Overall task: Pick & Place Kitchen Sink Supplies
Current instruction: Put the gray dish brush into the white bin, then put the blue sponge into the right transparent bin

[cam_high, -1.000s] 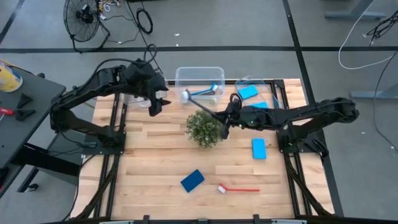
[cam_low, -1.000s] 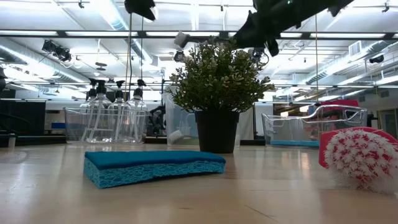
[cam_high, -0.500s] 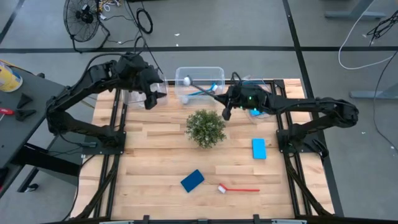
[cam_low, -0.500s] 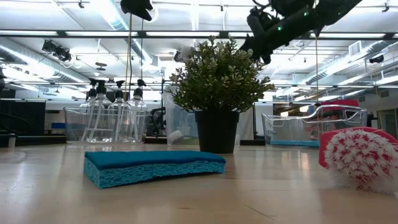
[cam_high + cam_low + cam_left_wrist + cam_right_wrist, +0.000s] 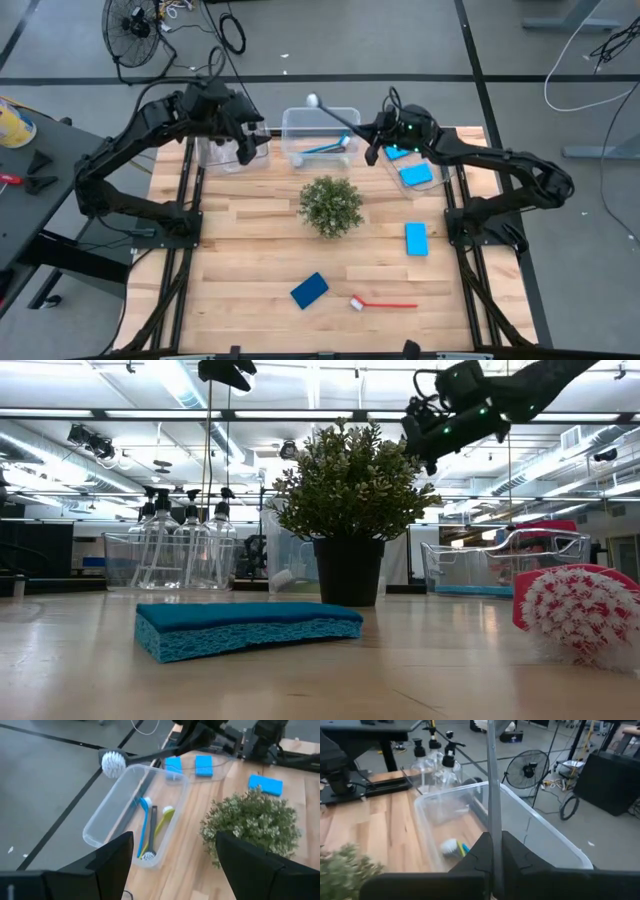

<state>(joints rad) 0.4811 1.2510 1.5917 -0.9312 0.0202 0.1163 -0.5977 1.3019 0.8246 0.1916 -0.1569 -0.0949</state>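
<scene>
My right gripper point(image 5: 373, 137) is shut on a dark grey dish brush point(image 5: 340, 116), whose white head point(image 5: 312, 100) hangs over the far rim of the middle clear bin point(image 5: 350, 113). That bin holds blue and yellow brushes point(image 5: 150, 827). My left gripper point(image 5: 175, 870) is open and empty, above the left bin with the clear bottles point(image 5: 185, 545). Blue sponges lie flat on the table point(image 5: 309, 290) point(image 5: 416, 238) and in the right bin point(image 5: 415, 175). A red brush point(image 5: 385, 303) lies near the near edge. My right gripper pinches the grey brush's handle point(image 5: 492, 837) near its free end between the two fingers. The fingers come from the table's right and lie along the handle. The brush is lifted clear and sticks out forward, with its head point(image 5: 492, 724) over the bin's far rim.
A potted green plant point(image 5: 330, 205) stands mid-table, just near of the middle bin. Three clear bins line the far edge. Bare wood lies left of the plant and between the plant and the near sponge.
My right gripper has carried the grey brush from above the plant toward the far edge, turning so the head swung from the bin's left side out over its far rim. My left gripper has drawn back toward the far edge, above the bottle bin.
</scene>
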